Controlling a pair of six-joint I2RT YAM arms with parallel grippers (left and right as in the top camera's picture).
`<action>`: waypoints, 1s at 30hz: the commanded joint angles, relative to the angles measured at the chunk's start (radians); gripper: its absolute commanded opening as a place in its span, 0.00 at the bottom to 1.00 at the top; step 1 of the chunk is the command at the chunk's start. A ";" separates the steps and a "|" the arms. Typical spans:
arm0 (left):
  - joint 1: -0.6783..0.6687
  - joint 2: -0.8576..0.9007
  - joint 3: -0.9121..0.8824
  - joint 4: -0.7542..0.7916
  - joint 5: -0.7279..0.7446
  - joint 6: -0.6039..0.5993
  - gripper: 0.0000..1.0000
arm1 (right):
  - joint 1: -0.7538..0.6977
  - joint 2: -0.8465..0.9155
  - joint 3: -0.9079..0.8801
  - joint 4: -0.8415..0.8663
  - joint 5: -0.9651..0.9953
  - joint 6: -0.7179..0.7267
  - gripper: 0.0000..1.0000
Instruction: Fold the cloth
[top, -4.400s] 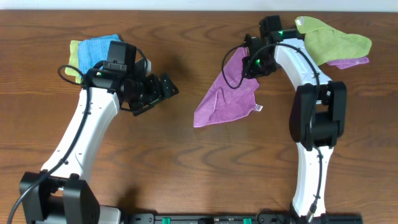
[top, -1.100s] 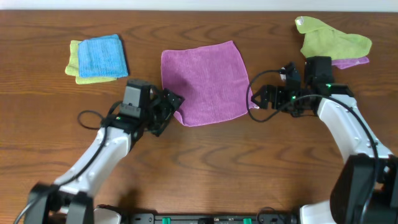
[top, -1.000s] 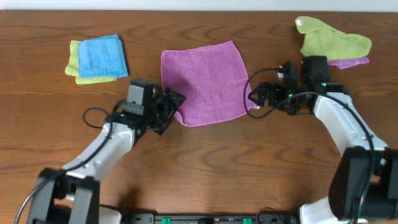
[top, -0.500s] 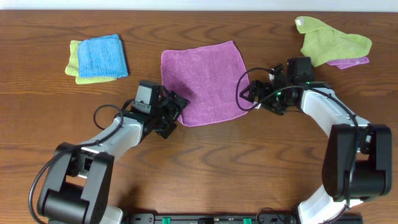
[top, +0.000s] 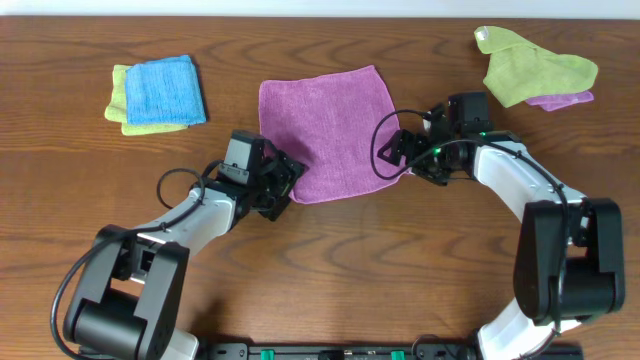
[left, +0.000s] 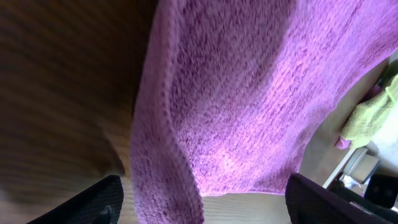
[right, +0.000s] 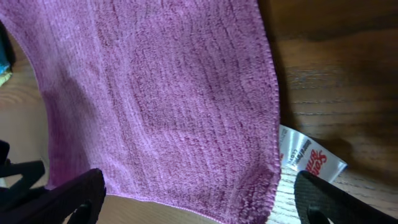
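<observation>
The purple cloth (top: 328, 133) lies spread flat in the middle of the table, its white tag (right: 311, 158) at the near right corner. My left gripper (top: 287, 187) stands open at the cloth's near left corner. In the left wrist view that corner (left: 168, 186) lies between the wide-apart fingers (left: 93, 202). My right gripper (top: 393, 158) stands open at the near right corner. In the right wrist view the cloth's corner (right: 261, 190) sits between its fingers (right: 68, 199), with the tag just beside it.
A folded blue cloth (top: 160, 88) rests on a lime-green one (top: 118, 105) at the far left. At the far right, a crumpled lime-green cloth (top: 535, 65) lies over another purple cloth (top: 562, 100).
The cloth, earlier lying bunched at my right gripper, now lies flat. Over the last second both grippers have closed in on its near corners, and the cloth itself has stayed still.
</observation>
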 joint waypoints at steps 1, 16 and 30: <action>-0.008 0.008 -0.002 0.001 -0.022 -0.007 0.84 | 0.010 0.006 -0.006 -0.002 0.027 0.023 0.96; -0.008 0.008 -0.002 -0.026 -0.061 -0.006 0.52 | 0.015 0.103 -0.009 0.029 0.011 0.045 0.82; -0.008 0.008 -0.002 -0.050 -0.067 0.022 0.27 | 0.060 0.187 -0.009 0.032 0.059 0.040 0.01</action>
